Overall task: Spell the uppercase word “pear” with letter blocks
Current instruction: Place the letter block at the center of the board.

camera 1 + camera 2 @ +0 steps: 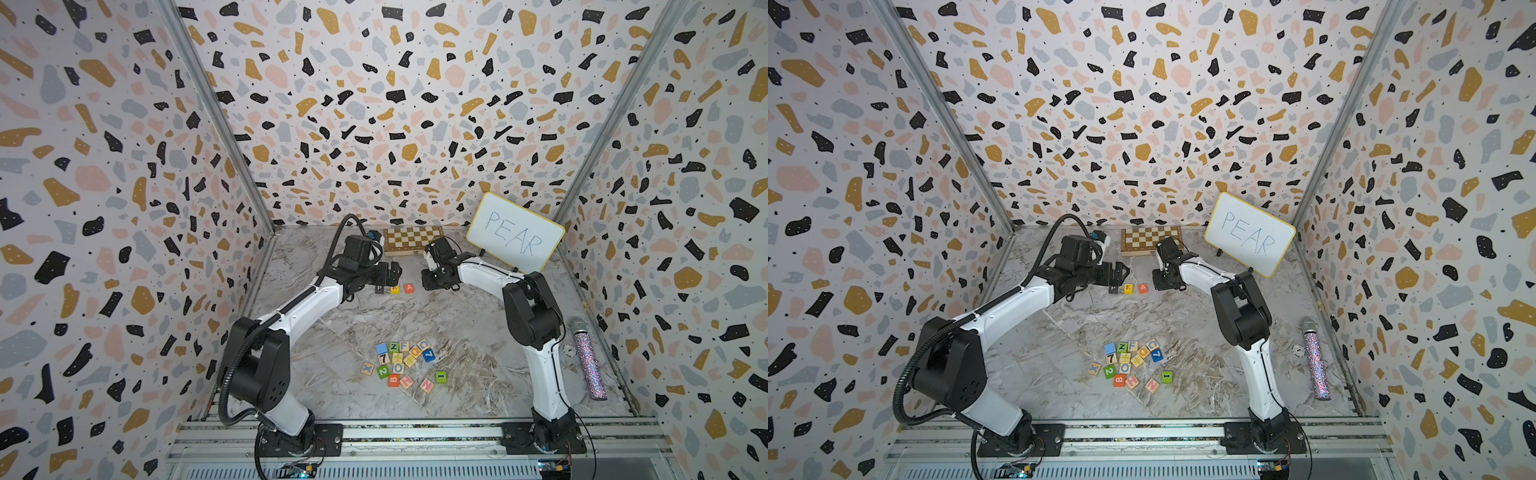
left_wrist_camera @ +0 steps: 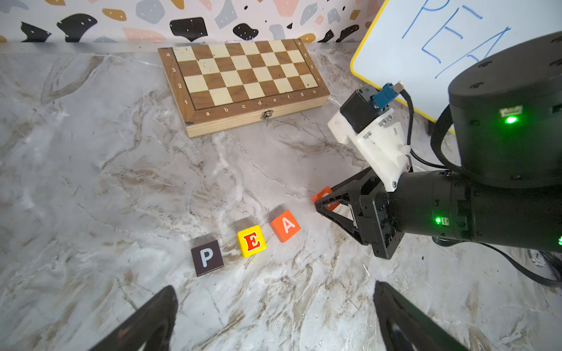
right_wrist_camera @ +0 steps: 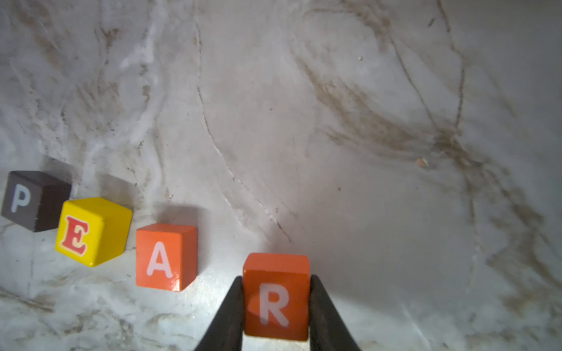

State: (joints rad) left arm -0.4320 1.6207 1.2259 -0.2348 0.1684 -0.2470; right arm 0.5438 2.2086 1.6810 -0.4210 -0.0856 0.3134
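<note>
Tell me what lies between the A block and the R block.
Nothing: only bare marble tabletop separates the A block and the R block, shown clearly in the right wrist view.

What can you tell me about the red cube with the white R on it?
The red painted cube with a white R looks like glossy wood, edges slightly rounded, letter facing the wrist camera upright. The right gripper is shut on it, black jaws pressing two opposite side faces. It is at the end of the row, past the orange cube with a white A, apart from it. Whether it touches the grey marbled tabletop cannot be told.
</note>
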